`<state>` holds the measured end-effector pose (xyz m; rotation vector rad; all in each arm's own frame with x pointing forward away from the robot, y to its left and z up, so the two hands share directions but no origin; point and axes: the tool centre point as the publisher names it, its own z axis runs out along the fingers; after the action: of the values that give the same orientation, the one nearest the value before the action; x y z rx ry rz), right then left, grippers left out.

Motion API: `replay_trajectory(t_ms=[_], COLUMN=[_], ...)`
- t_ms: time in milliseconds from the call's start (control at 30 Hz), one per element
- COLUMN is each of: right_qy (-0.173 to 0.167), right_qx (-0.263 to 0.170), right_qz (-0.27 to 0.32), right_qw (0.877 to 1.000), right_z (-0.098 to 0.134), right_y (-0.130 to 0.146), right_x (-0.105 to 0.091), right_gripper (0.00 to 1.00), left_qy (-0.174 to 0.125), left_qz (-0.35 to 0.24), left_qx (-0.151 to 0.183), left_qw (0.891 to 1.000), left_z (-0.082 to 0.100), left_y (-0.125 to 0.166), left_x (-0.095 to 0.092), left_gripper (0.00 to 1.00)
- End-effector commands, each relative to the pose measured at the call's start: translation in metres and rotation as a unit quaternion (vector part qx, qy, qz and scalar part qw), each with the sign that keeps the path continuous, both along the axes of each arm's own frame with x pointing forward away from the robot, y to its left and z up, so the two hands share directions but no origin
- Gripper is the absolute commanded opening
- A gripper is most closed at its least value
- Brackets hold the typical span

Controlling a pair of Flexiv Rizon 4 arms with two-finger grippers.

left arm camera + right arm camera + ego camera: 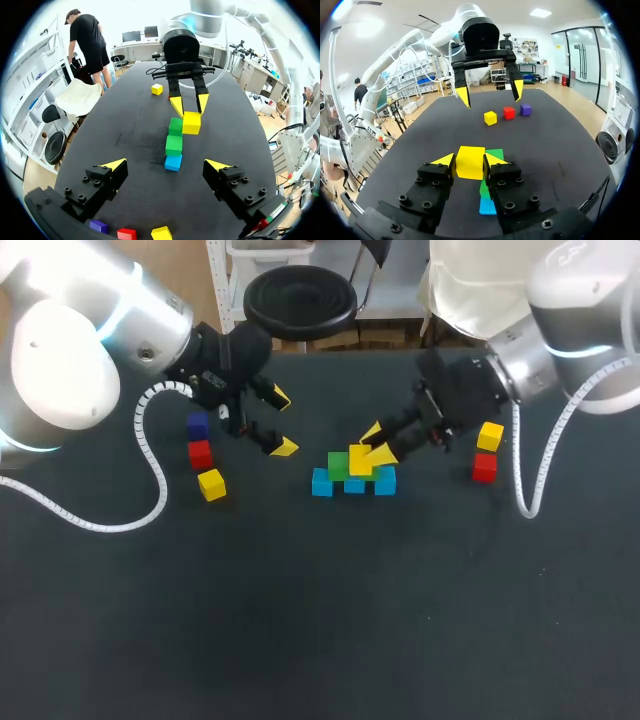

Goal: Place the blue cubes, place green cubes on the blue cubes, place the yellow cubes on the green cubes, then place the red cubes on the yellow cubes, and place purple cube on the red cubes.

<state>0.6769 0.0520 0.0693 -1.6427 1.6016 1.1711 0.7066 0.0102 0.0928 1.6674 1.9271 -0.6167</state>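
Note:
Three blue cubes [354, 485] lie in a row mid-table, with green cubes [337, 464] on top of them. My right gripper [375, 443] is shut on a yellow cube [360, 461] right over the green layer; whether the cube touches it I cannot tell. The right wrist view has the yellow cube [470, 162] pinched in the right gripper [469, 160], green [495, 154] and blue [487, 206] cubes beneath. My left gripper [282, 422] hangs open and empty left of the stack. In its own view the left gripper [166, 165] faces the row end-on, the blue cube [173, 162] nearest.
A purple cube [197, 426], a red cube [200, 453] and a yellow cube [211, 484] lie in a line at the left. Another yellow cube [489, 436] and red cube [484, 467] sit at the right, under my right arm.

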Motion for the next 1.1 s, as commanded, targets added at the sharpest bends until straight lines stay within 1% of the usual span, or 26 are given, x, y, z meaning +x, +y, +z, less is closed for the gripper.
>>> replay_trajectory(t_ms=[33, 300, 633, 1100], right_qy=[0.003, 0.001, 0.007, 0.008], right_qx=[0.003, 0.0, 0.0, -0.002], right_qz=[0.007, 0.01, 0.011, 0.014], right_qw=[1.0, 1.0, 1.0, 1.0], right_z=[-0.002, -0.002, -0.005, -0.005], right_y=[0.002, 0.004, 0.004, 0.007], right_x=[0.008, 0.016, 0.02, 0.024], right_gripper=[0.0, 0.0, 0.0, 0.03], left_qy=[-0.002, -0.002, -0.002, -0.002], left_qz=[-0.001, -0.001, -0.001, -0.001], left_qx=[-0.003, -0.003, -0.003, -0.003], left_qw=[1.0, 1.0, 1.0, 1.0], left_z=[-0.001, -0.001, -0.001, -0.001], left_y=[0.001, 0.001, 0.001, 0.001], left_x=[-0.001, -0.001, -0.001, -0.001], left_gripper=[1.0, 1.0, 1.0, 1.0])
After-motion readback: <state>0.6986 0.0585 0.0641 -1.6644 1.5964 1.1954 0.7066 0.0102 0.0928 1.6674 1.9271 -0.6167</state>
